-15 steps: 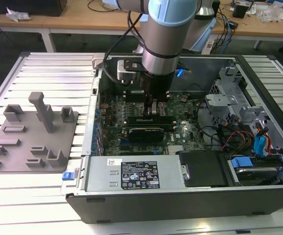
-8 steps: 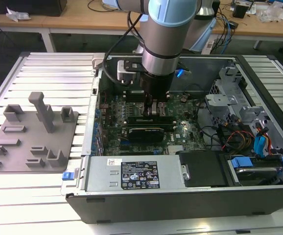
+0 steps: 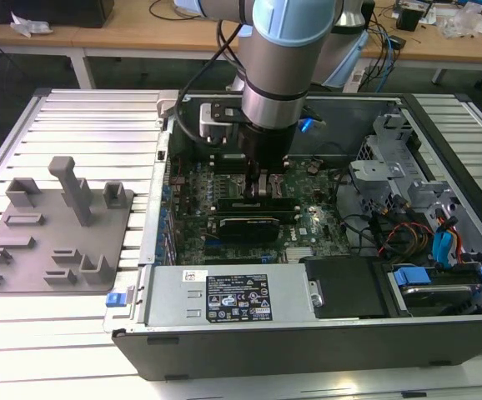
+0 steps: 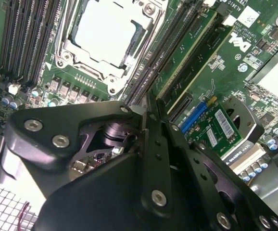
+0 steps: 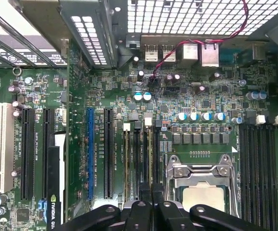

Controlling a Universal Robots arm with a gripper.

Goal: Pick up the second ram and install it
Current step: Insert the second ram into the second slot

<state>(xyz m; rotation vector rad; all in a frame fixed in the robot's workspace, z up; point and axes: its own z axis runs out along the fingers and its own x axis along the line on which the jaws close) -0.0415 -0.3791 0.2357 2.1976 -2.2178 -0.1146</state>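
**Left.** Grey tray (image 3: 57,225) with upright blocks, on the slatted metal worktop (image 3: 82,117). No memory strip can be made out on it.

**Centre.** Open computer case (image 3: 308,342) lying on its side, green motherboard (image 5: 110,96) exposed. The arm reaches down into the case. The pincer (image 3: 262,190) is low over the black memory slots (image 5: 135,159), just beside the square processor socket (image 4: 105,33) as both wrist views frame it.
- Pincer state: jaws drawn together, almost no gap at the tips.
- The second ram (image 3: 228,202): judged to be the dark strip lying lengthwise along the slots directly beneath the tips. It is not clamped; whether it is pressed on cannot be told.
- Progress: pick-up looks done and the strip is at the slots. Full seating and closed end latches cannot be confirmed.

**Near centre.** Metal power-supply box bearing a black sticker (image 3: 237,304) of fine print and marks. The motherboard carries white lettering and a maker's logo, not transcribed.

**Right.** Drive bay with coloured cables (image 3: 408,237) and blue clips (image 3: 412,275).
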